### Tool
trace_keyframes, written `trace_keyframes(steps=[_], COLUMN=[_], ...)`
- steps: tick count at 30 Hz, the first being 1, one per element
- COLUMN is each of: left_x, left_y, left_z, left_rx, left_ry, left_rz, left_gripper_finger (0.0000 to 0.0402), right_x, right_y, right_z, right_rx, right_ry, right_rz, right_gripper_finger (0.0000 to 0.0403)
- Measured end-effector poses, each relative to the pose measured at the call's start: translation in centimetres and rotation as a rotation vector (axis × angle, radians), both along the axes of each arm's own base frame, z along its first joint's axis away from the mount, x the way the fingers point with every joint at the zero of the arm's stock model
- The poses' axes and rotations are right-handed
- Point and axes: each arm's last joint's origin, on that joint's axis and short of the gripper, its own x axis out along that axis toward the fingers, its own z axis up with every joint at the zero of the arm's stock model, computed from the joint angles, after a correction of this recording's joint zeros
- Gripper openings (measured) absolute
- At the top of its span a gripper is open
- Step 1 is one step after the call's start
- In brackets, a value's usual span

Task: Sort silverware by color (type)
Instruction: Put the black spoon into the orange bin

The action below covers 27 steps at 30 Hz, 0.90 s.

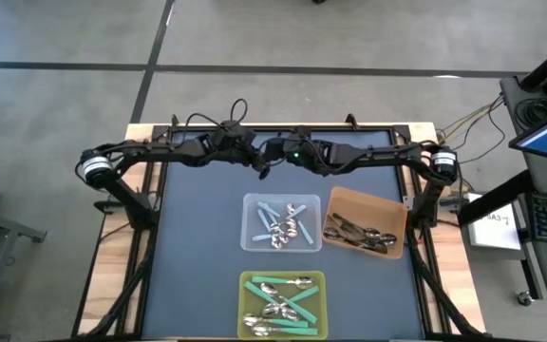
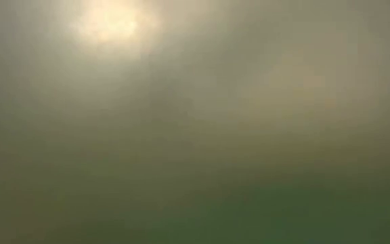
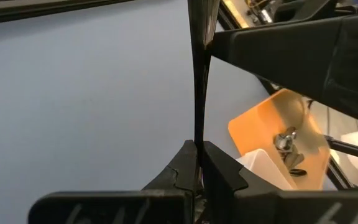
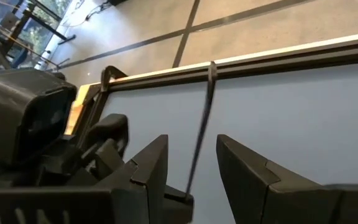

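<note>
The spoons lie in three bins. Light-blue-handled spoons (image 1: 281, 226) are in the clear bin (image 1: 253, 242) at mid-table. Dark-handled spoons (image 1: 359, 233) are in the brown bin (image 1: 395, 211) to its right. Teal-handled spoons (image 1: 283, 299) are in the yellow-green bin (image 1: 246, 285) at the near edge. Both arms lie folded along the far edge, well away from the bins. My left gripper (image 1: 261, 167) is shut on a thin dark utensil, as the left wrist view shows (image 3: 197, 158). My right gripper (image 1: 281, 152) is open and empty, as the right wrist view shows (image 4: 191, 165). The left wrist view also shows the brown bin (image 3: 272, 115).
The dark table mat (image 1: 198, 247) is bare to the left of the bins. The two grippers face each other closely at the middle of the far edge. The low view shows only a blurred haze. A thin dark bar (image 4: 204, 112) stands between my right fingers.
</note>
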Motion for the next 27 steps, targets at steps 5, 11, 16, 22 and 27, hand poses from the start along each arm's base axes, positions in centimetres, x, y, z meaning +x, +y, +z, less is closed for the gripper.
trace_keyframes(steps=[5,11,16,22,27], left_x=[0.2,0.2,0.3,0.2,0.2], left_y=[-0.3,-0.3,-0.5,-0.4,-0.3], left_z=[0.1,0.1,0.1,0.1,0.2], left_rx=[0.009,0.013,0.019,0.028,0.038], left_ry=[-0.01,-0.01,-0.013,-0.01,-0.009], left_rz=[-0.031,-0.035,-0.066,-0.047,-0.026], left_gripper_finger=[0.0,0.0,0.0,0.0,0.0], right_x=[0.0,-0.1,-0.7,-1.2,-1.2], right_y=[0.0,-0.5,-1.6,-2.3,-2.3], right_z=[0.0,0.1,0.6,1.4,1.4], right_rx=[0.009,0.009,-0.015,-0.013,0.005], right_ry=[-0.008,-0.02,-0.024,-0.044,-0.05], right_rz=[-0.003,-0.018,-0.06,-0.044,-0.023], right_gripper_finger=[0.0127,0.0127,0.0127,0.0127,0.0127])
